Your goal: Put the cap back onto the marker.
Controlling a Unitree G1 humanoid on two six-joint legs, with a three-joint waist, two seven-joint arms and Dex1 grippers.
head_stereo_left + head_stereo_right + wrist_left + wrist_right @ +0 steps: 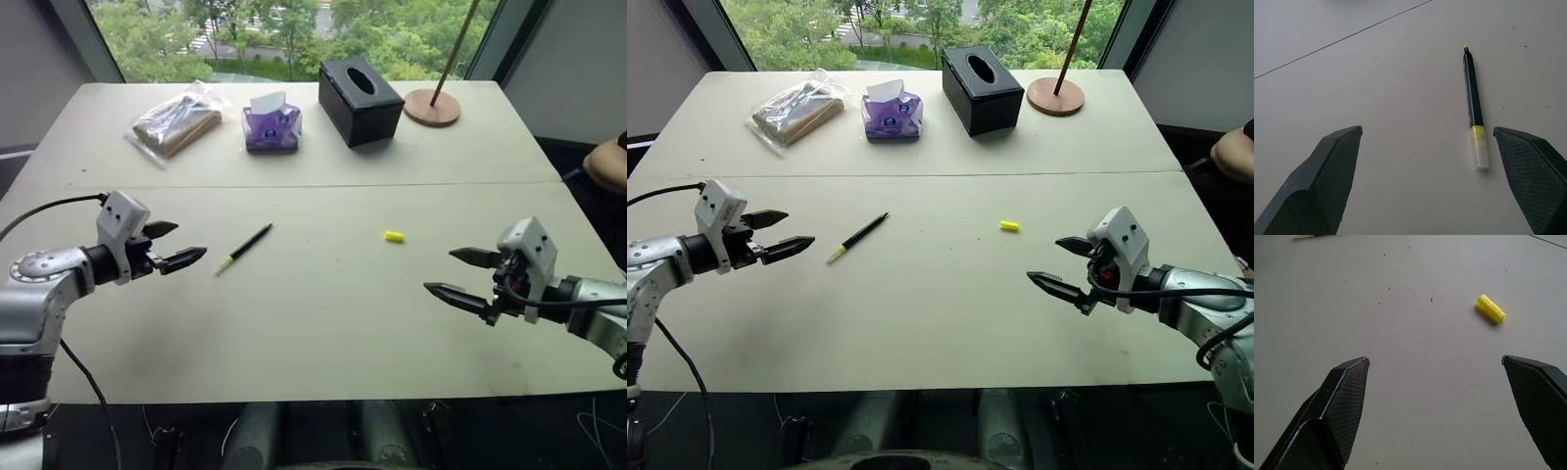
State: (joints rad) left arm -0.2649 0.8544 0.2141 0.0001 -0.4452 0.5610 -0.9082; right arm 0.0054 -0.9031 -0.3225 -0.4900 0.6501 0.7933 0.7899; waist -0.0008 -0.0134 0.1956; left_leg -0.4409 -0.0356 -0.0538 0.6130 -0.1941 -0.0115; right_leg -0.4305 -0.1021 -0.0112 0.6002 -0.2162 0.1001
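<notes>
While both grippers hover spread wide and empty over the pale flat table [323,323], close your left gripper [176,245] mid-barrel on the slim black marker [245,247]; send your right gripper [460,275] to the tiny yellow plastic cap [394,236], lying well apart

- The thin wooden pole [458,44] on the round wooden base [432,107], upper right of the head views, is cut off by the top edge.
- A person's arm [607,164] at the right edge is mostly out of frame.
- The contents of the clear crinkled plastic bag [176,121], upper left, are too blurred to identify.
- The thin black marker [1311,236] shows as a sliver at the top edge of the right wrist view.
- Both black textured fingers [1327,181] in the left wrist view are cut off by the bottom edge.
</notes>
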